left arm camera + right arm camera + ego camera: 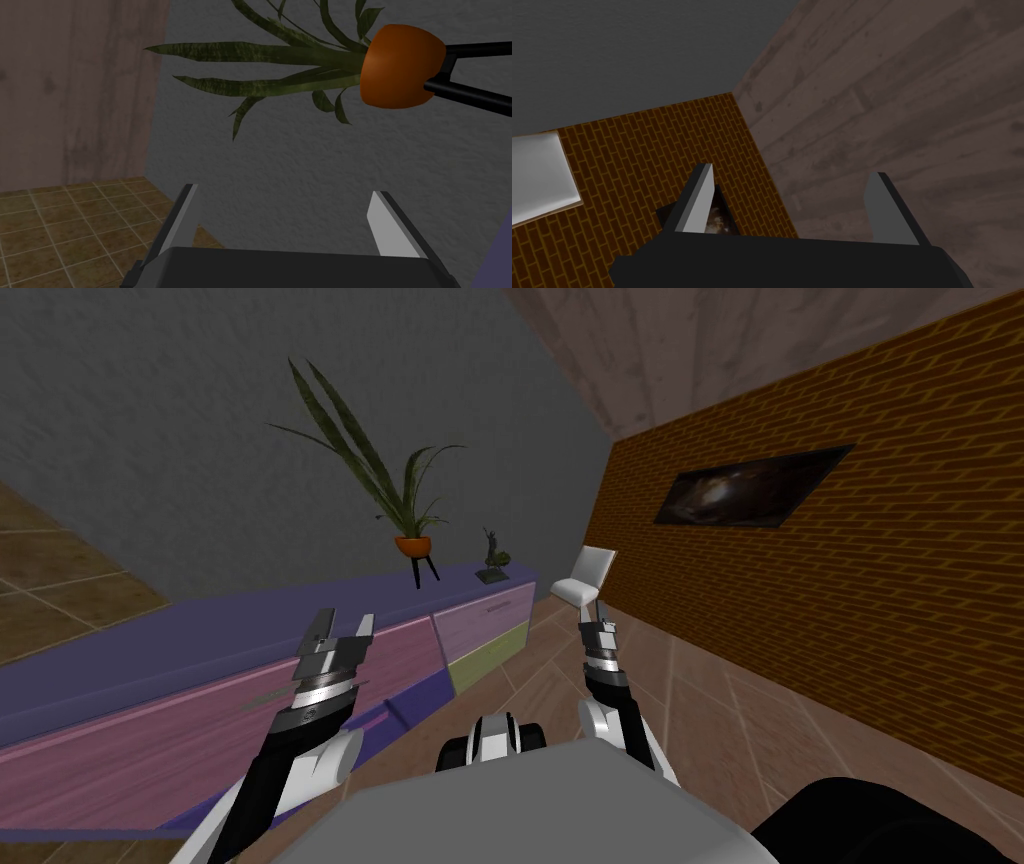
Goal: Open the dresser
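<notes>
The left gripper (345, 625) hovers wide open over the dresser (150, 738) — approach step — and next likely needs lowering its blades around the pink front's thin handle (265, 696).

The plant (415, 545) and statue (492, 556) stand on the dresser (250, 628), to the left. A chair (590, 573) sits past its far end, by the wall (850, 618) holding a picture (750, 486).

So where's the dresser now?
Head view: the purple dresser runs along the grey wall on my left, just beyond the open left tool, with potted plant on top.
</notes>
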{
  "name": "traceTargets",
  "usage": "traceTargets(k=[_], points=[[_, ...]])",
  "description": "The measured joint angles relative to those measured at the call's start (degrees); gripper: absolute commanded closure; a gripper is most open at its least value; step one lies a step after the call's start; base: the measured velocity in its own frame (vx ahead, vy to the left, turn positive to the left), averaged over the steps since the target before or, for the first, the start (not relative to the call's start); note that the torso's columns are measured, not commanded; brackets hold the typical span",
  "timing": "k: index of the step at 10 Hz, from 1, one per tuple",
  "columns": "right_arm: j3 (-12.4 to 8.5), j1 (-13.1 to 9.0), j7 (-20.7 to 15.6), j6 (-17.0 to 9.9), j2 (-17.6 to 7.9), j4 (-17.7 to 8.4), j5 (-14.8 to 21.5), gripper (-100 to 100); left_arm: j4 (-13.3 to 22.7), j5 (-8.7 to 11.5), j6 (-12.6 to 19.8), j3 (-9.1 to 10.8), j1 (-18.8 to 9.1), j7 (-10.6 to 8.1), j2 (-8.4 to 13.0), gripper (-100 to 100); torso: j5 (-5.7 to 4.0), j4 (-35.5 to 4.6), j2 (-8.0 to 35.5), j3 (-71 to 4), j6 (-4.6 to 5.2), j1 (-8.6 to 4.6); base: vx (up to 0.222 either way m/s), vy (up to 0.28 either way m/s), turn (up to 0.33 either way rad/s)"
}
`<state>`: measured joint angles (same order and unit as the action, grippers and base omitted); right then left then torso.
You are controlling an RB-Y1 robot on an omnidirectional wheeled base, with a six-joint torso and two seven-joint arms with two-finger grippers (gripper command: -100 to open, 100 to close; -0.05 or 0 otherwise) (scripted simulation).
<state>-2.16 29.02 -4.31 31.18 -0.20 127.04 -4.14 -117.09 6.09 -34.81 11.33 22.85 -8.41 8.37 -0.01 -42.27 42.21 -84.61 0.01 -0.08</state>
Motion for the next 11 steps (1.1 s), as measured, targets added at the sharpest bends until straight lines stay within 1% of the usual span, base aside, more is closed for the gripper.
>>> traceTargets(k=[1, 3, 4, 6, 7, 8, 9, 11], points=[[0.0, 0.0, 0.0, 0.0, 0.0, 0.0, 0.0, 0, 1.7, -0.2, -0.4, 0.53, -0.2, -0.12, 0.0, -100, -0.03, 0.0, 0.0, 0.0, -0.01, -0.06, 0.091, -0.166, -0.022], [0.0, 0.0, 0.0, 0.0, 0.0, 0.0, 0.0, 0, 4.4, -0.4, 0.1, 1.77, -1.6, -0.29, 0.4, -100, 0.04, 0.0, 0.2, 0.1, -0.01, 0.22, 0.061, -0.112, -0.013], [0.0, 0.0, 0.0, 0.0, 0.0, 0.0, 0.0, 0, 6.6, -0.4, -0.1, 2.44, -2.6, -0.38, 0.7, -100, 0.06, 0.0, 0.2, 0.1, -0.01, 0.23, 0.094, -0.138, -0.033], [0.0, 0.0, 0.0, 0.0, 0.0, 0.0, 0.0, 0, 9.4, -0.8, 0.0, 3.73, -3.1, -0.59, 0.6, -100, -0.05, 0.0, 0.0, 0.0, 0.0, -0.15, 0.121, -0.215, -0.031], [0.0, 0.0, 0.0, 0.0, 0.0, 0.0, 0.0, 0, 10.7, -0.7, 0.5, 4.87, -3.8, -0.88, 1.0, -100, -0.08, 0.0, -0.1, -0.1, 0.0, -0.2, 0.094, -0.159, -0.001], [0.0, 0.0, 0.0, 0.0, 0.0, 0.0, 0.0, 0, 12.2, -0.9, 0.5, 5.2, -4.3, -0.98, 1.0, -100, 0.02, 0.0, 0.1, 0.0, -0.02, 0.18, 0.061, -0.122, -0.025], [0.0, 0.0, 0.0, 0.0, 0.0, 0.0, 0.0, 0, 14.2, -1.0, 0.1, 5.71, -4.8, -1.01, 1.0, -100, 0.09, -0.1, 0.2, 0.1, -0.01, 0.33, 0.078, -0.128, -0.038], [0.0, 0.0, 0.0, 0.0, 0.0, 0.0, 0.0, 0, 18.6, -1.3, -0.2, 7.34, -6.4, -1.24, 1.0, -100, 0.01, 0.0, 0.0, 0.0, -0.01, 0.05, 0.116, -0.181, -0.03]])
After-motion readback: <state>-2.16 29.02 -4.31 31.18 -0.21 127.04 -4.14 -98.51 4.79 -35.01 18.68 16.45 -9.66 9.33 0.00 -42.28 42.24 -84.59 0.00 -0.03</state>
